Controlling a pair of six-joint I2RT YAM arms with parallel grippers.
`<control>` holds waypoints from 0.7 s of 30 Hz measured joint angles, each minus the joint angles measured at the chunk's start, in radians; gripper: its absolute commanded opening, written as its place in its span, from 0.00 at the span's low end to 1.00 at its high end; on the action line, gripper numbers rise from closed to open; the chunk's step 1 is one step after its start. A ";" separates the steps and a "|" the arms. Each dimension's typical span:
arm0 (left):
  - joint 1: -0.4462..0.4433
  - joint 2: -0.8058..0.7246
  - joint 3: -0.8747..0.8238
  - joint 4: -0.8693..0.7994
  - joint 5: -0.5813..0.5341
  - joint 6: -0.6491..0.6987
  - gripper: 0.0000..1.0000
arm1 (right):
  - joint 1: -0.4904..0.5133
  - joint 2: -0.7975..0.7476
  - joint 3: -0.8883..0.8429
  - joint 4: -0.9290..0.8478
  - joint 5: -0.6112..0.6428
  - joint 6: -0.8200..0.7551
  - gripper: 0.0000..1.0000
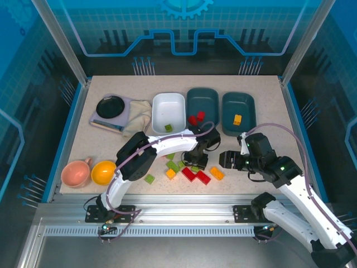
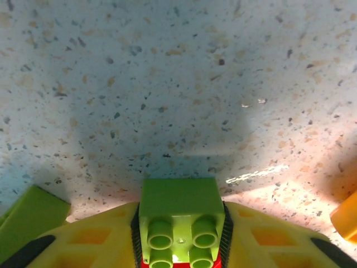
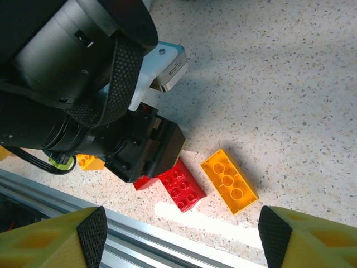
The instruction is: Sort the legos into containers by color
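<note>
From above, the white plastic tray (image 1: pixel 167 106) holds one green brick (image 1: pixel 168 128), the middle teal tray (image 1: pixel 203 100) two red bricks (image 1: pixel 196 118), and the right teal tray (image 1: pixel 240 103) one orange brick (image 1: pixel 237 118), so each colour has its home. In the left wrist view, the left end effector (image 2: pixel 179 245) clamps one lime green four-stud brick (image 2: pixel 178 215) at bottom centre, presumably bound for white. In the right wrist view, the right end effector (image 3: pixel 184 237) gapes empty near one oblong orange brick (image 3: pixel 228 181).

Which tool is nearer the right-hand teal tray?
Right. The right tool hovers just in front of the tray; the left tool, gripping a green brick, sits before the middle tray.
</note>
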 measured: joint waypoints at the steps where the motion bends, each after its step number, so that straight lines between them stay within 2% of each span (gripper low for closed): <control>1: 0.000 0.002 0.006 -0.001 -0.005 0.001 0.34 | 0.000 0.000 0.000 0.002 -0.001 0.000 0.74; 7: 0.008 0.006 0.055 -0.022 -0.064 0.000 0.33 | 0.000 0.017 0.001 0.010 -0.022 -0.008 0.72; 10: 0.047 -0.027 0.067 -0.027 -0.082 -0.006 0.33 | 0.003 0.022 0.002 0.040 -0.044 -0.028 0.74; 12: 0.096 -0.068 0.067 -0.033 -0.084 -0.018 0.33 | 0.015 0.028 0.010 0.070 -0.053 -0.046 0.74; 16: 0.257 -0.155 0.091 -0.028 -0.087 -0.023 0.33 | 0.048 0.087 0.047 0.142 -0.066 -0.076 0.74; 21: 0.438 -0.146 0.170 -0.006 -0.089 -0.023 0.33 | 0.080 0.222 0.112 0.209 -0.067 -0.100 0.74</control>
